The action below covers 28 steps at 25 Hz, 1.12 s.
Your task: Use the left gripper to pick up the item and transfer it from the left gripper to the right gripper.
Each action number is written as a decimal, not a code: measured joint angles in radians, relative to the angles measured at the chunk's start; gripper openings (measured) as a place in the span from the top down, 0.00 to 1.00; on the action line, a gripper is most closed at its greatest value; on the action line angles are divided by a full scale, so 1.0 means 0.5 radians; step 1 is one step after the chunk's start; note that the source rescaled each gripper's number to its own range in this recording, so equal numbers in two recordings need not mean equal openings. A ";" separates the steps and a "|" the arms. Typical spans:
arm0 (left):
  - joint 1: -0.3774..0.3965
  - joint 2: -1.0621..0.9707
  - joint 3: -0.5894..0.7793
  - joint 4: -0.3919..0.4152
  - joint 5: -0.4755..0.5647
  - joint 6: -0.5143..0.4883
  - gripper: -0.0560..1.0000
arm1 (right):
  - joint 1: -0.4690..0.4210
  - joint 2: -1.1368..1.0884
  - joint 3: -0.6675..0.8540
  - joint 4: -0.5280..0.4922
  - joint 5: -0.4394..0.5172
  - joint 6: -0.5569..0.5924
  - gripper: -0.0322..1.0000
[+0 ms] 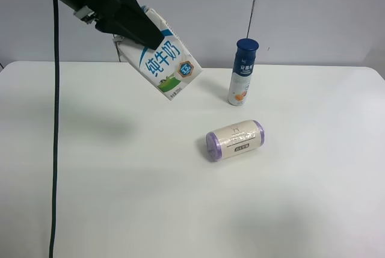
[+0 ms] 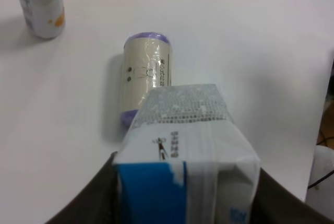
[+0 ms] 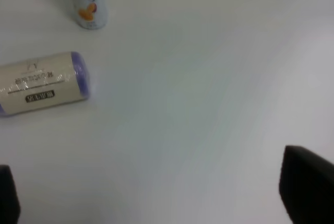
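Left claw (image 1: 150, 32) clamps milk carton (image 1: 171, 65) aloft — blue print reads 纯牛奶.

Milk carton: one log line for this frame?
phase: lifted, pre-handover | left hand: shut on milk carton, tilted, off table | right hand: open, empty | roll, bottle: on table

Exterior high: up high and well back, tilted down on the white desk (image 1: 90, 198) with the grey wall (image 1: 313, 11) behind, and the whole spread is in shot.
Left wrist: sits right behind the left pincer (image 2: 188, 203), with the small white milk carton with blue and green print (image 2: 188, 151) hard up against the lens and the desk beyond.
Right wrist: close over the desk, looking down. The right pincer (image 3: 156, 190) is just two dark tips at the frame's corners, spread wide.
Shared: the cream roll with purple ends (image 1: 235, 140) and the tall white bottle with a blue cap (image 1: 243, 71). All three views catch them!
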 joint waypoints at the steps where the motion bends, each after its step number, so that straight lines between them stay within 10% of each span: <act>1: 0.000 0.000 0.000 0.000 0.000 0.041 0.94 | 0.000 0.000 0.000 0.000 0.000 0.000 0.00; 16: 0.000 0.000 0.224 -0.178 0.025 0.550 0.95 | 0.033 0.341 -0.100 0.207 0.053 -0.155 0.00; 28: 0.000 0.000 0.224 -0.192 0.086 0.724 0.95 | 0.499 1.212 -0.463 0.756 -0.107 -0.858 0.00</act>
